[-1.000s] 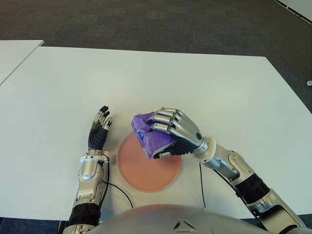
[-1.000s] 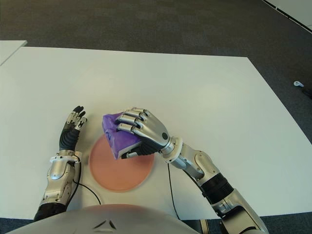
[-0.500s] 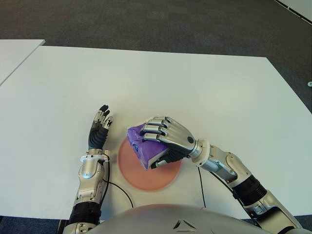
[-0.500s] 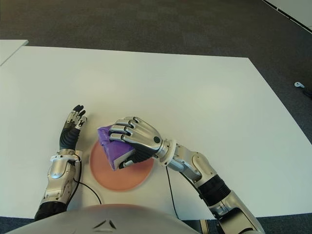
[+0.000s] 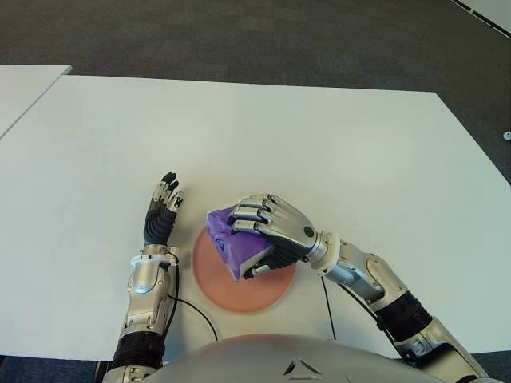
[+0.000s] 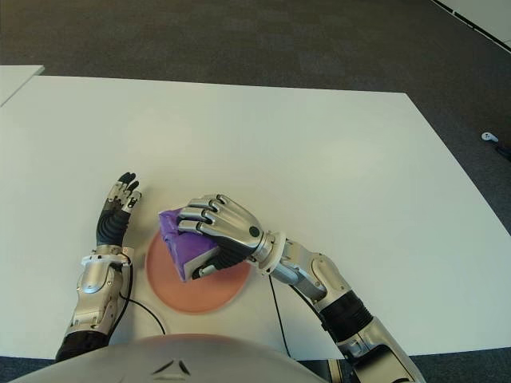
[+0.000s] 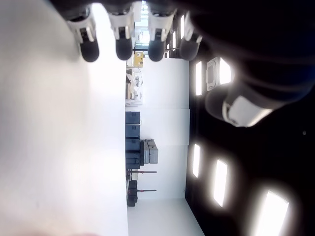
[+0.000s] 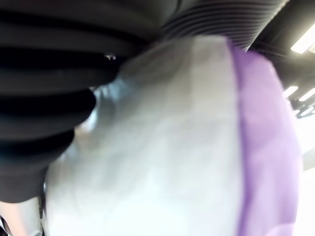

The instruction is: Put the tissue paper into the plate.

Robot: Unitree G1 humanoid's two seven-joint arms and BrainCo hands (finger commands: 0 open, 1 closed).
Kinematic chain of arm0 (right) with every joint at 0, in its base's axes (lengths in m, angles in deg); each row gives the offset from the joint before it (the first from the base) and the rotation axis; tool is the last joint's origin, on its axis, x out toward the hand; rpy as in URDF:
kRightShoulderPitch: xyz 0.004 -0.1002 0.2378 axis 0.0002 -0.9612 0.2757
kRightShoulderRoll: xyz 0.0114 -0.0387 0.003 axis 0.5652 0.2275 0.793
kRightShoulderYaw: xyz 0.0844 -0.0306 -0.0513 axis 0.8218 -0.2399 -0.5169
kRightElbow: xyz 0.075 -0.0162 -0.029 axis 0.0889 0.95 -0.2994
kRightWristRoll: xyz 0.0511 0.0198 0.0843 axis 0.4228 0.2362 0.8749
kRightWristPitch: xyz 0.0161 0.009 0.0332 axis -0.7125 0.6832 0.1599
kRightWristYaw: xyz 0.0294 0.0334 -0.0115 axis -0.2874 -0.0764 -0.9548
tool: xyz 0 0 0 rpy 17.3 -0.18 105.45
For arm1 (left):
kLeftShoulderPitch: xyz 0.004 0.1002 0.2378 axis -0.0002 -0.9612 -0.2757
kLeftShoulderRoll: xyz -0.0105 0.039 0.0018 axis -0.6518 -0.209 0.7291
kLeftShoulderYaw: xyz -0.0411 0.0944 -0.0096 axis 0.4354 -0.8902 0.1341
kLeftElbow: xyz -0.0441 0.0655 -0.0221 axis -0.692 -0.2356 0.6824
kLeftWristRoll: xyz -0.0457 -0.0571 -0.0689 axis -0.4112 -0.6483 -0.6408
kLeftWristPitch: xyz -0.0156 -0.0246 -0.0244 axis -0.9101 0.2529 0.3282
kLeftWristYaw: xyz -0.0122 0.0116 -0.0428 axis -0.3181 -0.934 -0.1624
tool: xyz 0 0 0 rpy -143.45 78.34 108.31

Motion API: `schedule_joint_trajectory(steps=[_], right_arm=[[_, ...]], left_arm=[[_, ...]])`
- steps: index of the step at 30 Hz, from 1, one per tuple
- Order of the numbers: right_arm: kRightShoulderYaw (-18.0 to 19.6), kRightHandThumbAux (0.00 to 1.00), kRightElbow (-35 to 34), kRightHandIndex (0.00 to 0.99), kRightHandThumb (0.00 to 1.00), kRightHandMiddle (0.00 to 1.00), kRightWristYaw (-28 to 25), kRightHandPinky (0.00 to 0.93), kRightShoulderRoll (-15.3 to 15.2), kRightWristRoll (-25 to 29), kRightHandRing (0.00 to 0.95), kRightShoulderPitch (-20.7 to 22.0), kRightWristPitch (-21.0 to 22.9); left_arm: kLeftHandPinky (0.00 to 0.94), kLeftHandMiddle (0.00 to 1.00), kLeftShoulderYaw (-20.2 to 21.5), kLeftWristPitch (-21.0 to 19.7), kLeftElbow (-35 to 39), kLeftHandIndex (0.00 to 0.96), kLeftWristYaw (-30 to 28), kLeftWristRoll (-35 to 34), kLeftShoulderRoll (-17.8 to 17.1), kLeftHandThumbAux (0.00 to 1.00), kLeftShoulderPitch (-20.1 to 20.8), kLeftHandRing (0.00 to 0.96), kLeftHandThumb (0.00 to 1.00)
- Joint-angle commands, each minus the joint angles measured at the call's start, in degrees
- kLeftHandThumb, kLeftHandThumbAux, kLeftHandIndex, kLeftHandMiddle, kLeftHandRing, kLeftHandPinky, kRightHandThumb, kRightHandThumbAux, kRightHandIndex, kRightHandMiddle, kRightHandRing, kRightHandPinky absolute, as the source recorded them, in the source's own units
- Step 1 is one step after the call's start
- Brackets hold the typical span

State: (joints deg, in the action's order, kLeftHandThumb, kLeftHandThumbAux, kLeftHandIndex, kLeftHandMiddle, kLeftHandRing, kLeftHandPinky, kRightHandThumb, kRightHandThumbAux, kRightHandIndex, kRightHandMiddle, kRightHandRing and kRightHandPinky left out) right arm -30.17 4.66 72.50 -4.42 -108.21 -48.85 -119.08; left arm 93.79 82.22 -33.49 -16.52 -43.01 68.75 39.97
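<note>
Tissue paper (image 5: 227,242), a purple packet, is gripped in the curled fingers of the right hand (image 5: 271,235) directly over the pink plate (image 5: 239,289) on the white table (image 5: 319,144). Contact between packet and plate cannot be judged. Left hand (image 5: 162,212), fingers extended and empty, lies just left of the plate.

Purple tissue pack (image 5: 229,243) over pink plate (image 5: 239,294)
</note>
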Motion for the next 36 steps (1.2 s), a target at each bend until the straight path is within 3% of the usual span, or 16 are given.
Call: schedule_joint_trajectory(steps=[1,21,23,25,27,28,31,36], right_arm=[[-0.26,0.713,1.03,0.439,0.723,0.85,-1.2,0.87,0.53,-0.52,0.849,-0.17,0.11],[-1.02,0.711,2.98,0.44,0.729,0.829,-5.25,0.839,3.27,1.86,0.833,-0.3,0.21],[-0.98,0.715,3.14,0.433,0.713,0.747,-6.47,0.718,3.61,3.02,0.741,-0.18,0.79],[-0.96,0.718,2.96,0.428,0.704,0.701,-7.79,0.658,3.54,3.53,0.69,-0.1,1.18],[-1.17,0.699,2.37,0.364,0.483,0.552,-10.55,0.505,2.87,3.75,0.53,0.19,1.88],[-1.31,0.667,2.04,0.286,0.337,0.421,-12.06,0.356,2.49,3.84,0.389,0.37,2.27],[-1.5,0.584,0.97,0.129,0.12,0.21,-15.77,0.123,1.13,3.26,0.161,1.06,2.86],[-1.24,0.489,-0.17,0.025,0.02,0.05,-18.72,0.02,-0.2,2.22,0.03,1.46,3.09]], left_arm=[[0.0,0.0,-0.54,-1.84,-2.25,0.0,-0.34,0.54,0.0,0.483,-1.44,0.0,0.0],[0.0,0.0,-0.69,-2.36,-2.07,0.0,0.3,1.04,-0.02,0.477,-1.34,0.0,0.0],[0.0,0.0,-0.65,-2.27,-2.01,0.0,0.32,1.03,0.01,0.477,-1.36,0.0,0.0],[0.0,0.0,-0.6,-2.28,-1.93,0.0,0.34,1.06,0.07,0.478,-1.4,0.0,0.0],[0.0,0.0,-0.58,-2.36,-1.79,0.0,0.45,1.12,0.16,0.478,-1.5,0.0,0.0],[0.0,0.0,-0.58,-2.39,-1.72,0.0,0.52,1.16,0.19,0.478,-1.56,0.0,0.0],[0.0,0.0,-0.64,-2.86,-1.49,0.0,0.65,1.47,0.08,0.472,-1.71,0.0,0.0],[0.0,0.0,-0.65,-3.71,-1.24,0.0,0.67,1.82,-0.05,0.46,-1.8,0.0,0.0]])
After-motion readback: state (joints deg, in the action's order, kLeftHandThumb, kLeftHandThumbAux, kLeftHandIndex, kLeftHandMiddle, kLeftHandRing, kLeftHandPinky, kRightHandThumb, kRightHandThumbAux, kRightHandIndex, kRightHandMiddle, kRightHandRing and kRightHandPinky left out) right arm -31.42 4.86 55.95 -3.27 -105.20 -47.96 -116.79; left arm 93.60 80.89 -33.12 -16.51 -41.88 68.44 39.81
